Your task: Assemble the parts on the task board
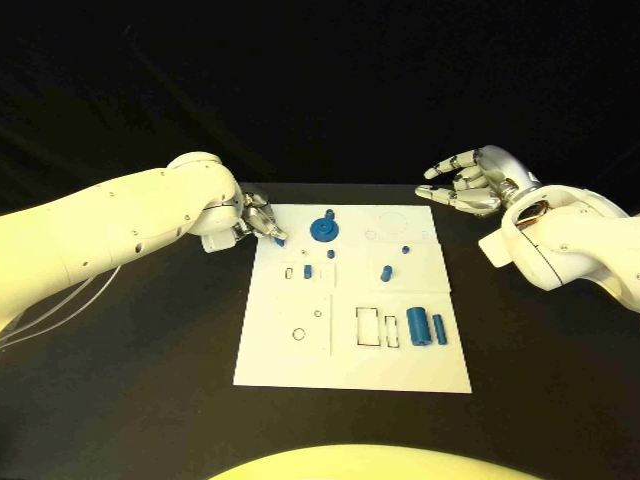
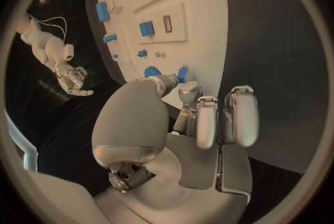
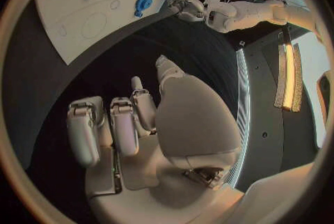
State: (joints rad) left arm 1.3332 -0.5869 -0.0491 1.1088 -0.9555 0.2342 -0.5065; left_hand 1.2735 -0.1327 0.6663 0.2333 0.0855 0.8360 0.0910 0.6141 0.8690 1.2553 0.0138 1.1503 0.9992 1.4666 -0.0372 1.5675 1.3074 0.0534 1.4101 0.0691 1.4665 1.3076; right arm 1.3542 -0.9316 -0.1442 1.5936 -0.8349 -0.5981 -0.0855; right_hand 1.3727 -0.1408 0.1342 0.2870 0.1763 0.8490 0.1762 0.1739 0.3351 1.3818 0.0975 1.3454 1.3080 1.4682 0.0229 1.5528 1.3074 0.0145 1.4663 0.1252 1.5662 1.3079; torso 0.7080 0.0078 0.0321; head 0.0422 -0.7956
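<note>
At board's far-left corner — left hand (image 1: 248,224) pinches blue part (image 1: 280,241).

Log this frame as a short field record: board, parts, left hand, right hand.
board: white task board flat at the middle of the black table
parts: blue round part at the far end; two blue blocks side by side near the right edge; small blue pieces between
left hand: left hand at the board's far left corner, pinching a small blue part
right hand: right hand raised off the board's far right corner, fingers apart, holding nothing
</note>
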